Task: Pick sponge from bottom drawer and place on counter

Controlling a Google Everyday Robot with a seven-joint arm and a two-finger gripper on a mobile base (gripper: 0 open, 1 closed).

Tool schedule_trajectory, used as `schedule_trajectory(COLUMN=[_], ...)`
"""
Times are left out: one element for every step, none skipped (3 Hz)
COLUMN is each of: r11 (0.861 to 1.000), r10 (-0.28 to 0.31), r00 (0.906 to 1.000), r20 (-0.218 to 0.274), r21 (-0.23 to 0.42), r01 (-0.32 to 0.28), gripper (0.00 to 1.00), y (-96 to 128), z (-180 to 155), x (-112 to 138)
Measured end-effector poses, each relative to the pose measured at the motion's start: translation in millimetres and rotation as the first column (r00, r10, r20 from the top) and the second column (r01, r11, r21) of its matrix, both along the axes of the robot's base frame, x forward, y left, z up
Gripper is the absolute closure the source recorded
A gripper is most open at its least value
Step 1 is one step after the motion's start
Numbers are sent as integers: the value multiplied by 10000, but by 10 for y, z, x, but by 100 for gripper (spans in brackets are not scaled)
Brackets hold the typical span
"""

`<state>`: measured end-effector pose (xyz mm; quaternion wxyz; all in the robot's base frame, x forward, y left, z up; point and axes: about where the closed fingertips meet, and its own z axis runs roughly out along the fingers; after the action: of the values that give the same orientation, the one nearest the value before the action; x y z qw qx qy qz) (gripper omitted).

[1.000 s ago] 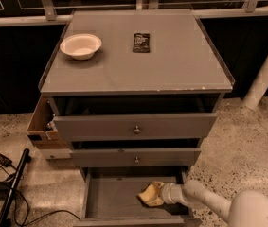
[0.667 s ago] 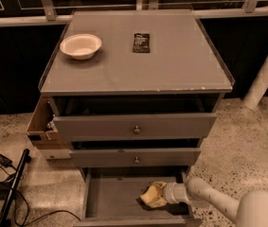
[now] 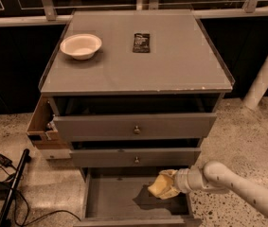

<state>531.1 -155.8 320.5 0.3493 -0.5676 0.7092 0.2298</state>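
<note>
In the camera view, the counter (image 3: pixel 171 67) is seen from above as a flat grey top with a thin clear raised edge. A white bowl (image 3: pixel 81 46) is set near its back left corner, and a small dark packet (image 3: pixel 141 42) lies to the right of the bowl, well apart from it. Below the counter, two grey drawers with small knobs are stacked: the top drawer (image 3: pixel 100 126) is pulled out slightly, and the middle drawer (image 3: pixel 100 157) sits just beneath it. The bottom drawer (image 3: pixel 114 197) is drawn well out, so that its flat grey floor is exposed.

A pale arm (image 3: pixel 237 186) is extended from the lower right into this open drawer. The gripper (image 3: pixel 167 183) is held at the arm's end, over the right part of the drawer floor. The sponge (image 3: pixel 156 189) is seen as a pale-yellow lump right at the gripper, with a dark shadow cast on the floor under it. The gripper is clamped on the sponge and holds it above the drawer floor.

A brown open box (image 3: pixel 41 124) is attached at the cabinet's left side. Black cables (image 3: pixel 1 162) and a dark rod (image 3: pixel 13 188) lie on the speckled floor (image 3: pixel 247 136) at the left, and a white pole (image 3: pixel 266 70) slants at the right.
</note>
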Motion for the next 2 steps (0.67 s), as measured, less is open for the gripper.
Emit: schedule_trajectory(r11=[10000,9998], r10=[-2,-167], r00=[10000,9998], r20=[6,88], r21=[4,78], r01=[2,167], gripper=[100,100], y=[-3,-84], z=[96,487], x=[-1,-20])
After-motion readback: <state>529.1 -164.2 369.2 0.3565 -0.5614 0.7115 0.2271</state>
